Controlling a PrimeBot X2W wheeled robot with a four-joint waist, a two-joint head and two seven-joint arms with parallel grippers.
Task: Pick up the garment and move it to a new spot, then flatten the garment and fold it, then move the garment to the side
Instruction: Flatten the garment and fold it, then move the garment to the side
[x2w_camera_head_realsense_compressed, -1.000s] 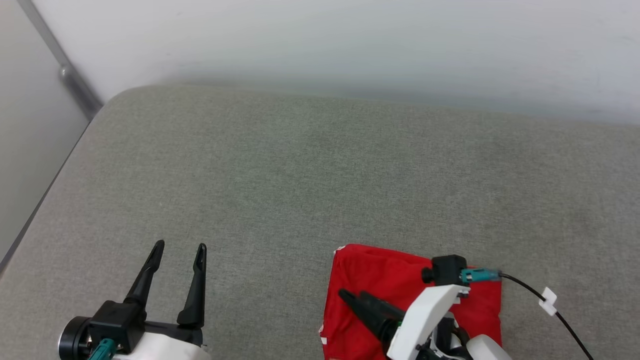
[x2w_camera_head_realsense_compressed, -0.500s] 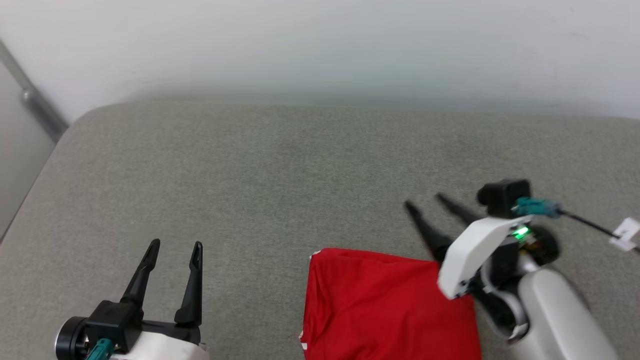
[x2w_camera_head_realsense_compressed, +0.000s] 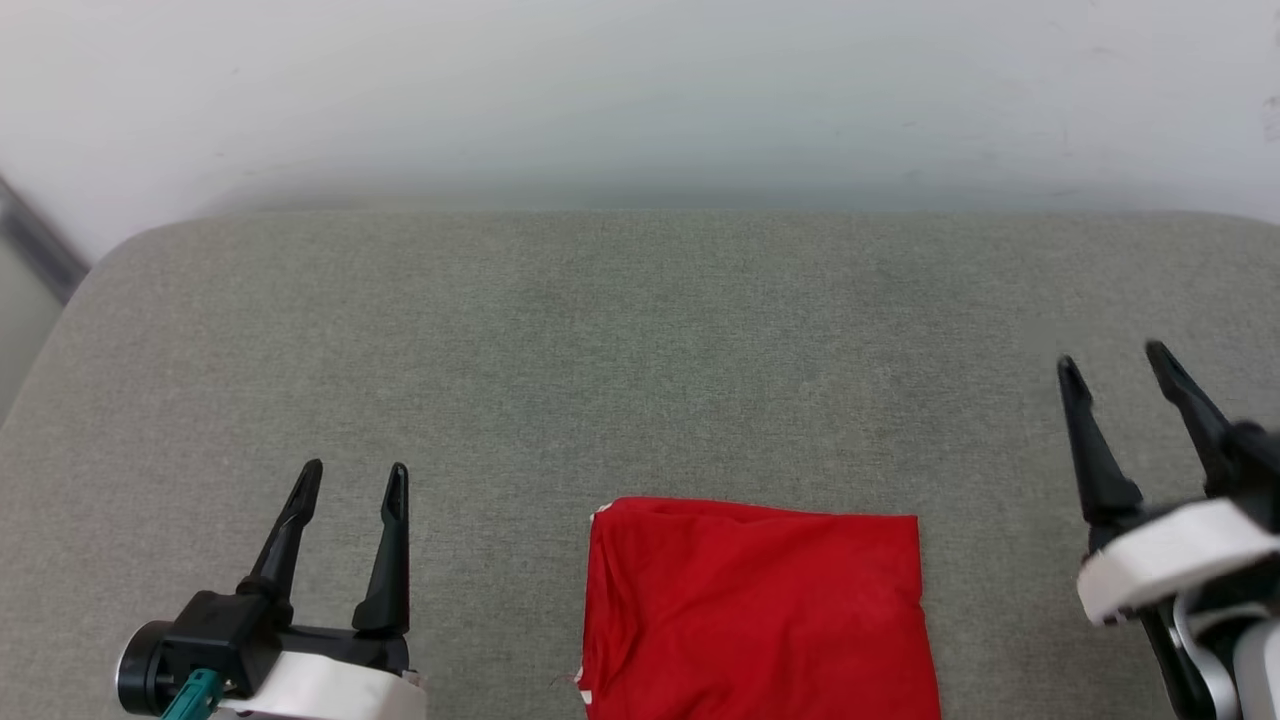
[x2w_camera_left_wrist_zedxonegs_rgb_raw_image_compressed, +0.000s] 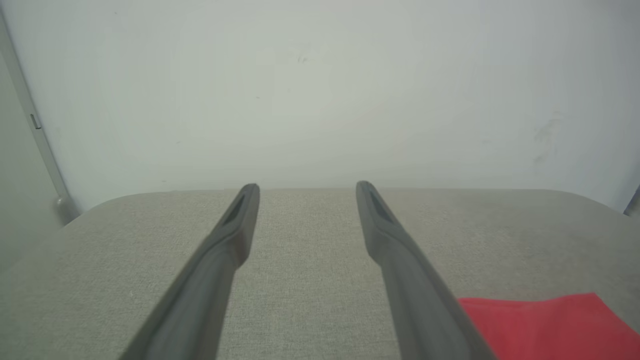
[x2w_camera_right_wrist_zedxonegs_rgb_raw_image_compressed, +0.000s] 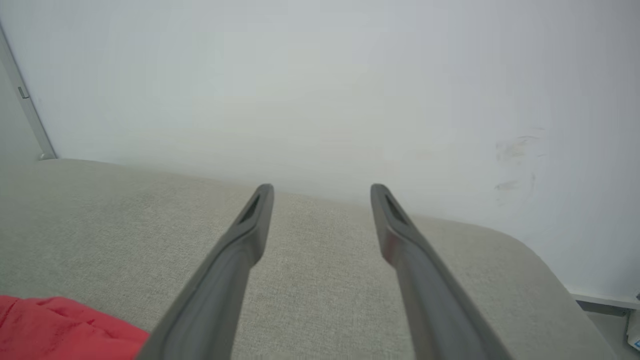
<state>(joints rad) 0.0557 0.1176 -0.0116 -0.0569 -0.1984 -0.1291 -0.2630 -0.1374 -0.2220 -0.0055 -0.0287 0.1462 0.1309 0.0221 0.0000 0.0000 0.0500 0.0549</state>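
1. Pale, bare wall (x2w_camera_head_realsense_compressed: 640, 90) rises behind a grey fabric-covered pad (x2w_camera_head_realsense_compressed: 640, 350) with rounded far corners. A grey metal strip (x2w_camera_head_realsense_compressed: 35, 245) runs down the wall at about 10 o'clock in the head view.
2. The garment (x2w_camera_head_realsense_compressed: 755, 610) lies flat on the pad at about 6 o'clock in the head view, just right of centre. It is folded into a rough red rectangle, and the bottom of that view cuts off its near edge. Small bits of white trim show at the upper-left corner and low on the left edge. No lettering or number is visible on the upward face.
3. The left fingers (x2w_camera_head_realsense_compressed: 285, 540) sit at about 8 o'clock, tips pointing toward 12. They are spread wide with nothing between them, well clear of the garment's left edge.
4. The right fingers (x2w_camera_head_realsense_compressed: 1093, 450) stand at about 3 o'clock, also pointing toward 12. They too are spread wide and empty, off to the right of the garment without touching it.
5. Along the left fingers (x2w_camera_left_wrist_zedxonegs_rgb_raw_image_compressed: 227, 255) in the left wrist view, bare pad fills the gap, and a red corner of the garment (x2w_camera_left_wrist_zedxonegs_rgb_raw_image_compressed: 545, 325) shows at about 4 o'clock.
6. Along the right fingers (x2w_camera_right_wrist_zedxonegs_rgb_raw_image_compressed: 240, 260) in the right wrist view, the gap again holds only pad, with the garment (x2w_camera_right_wrist_zedxonegs_rgb_raw_image_compressed: 60, 327) at about 8 o'clock.
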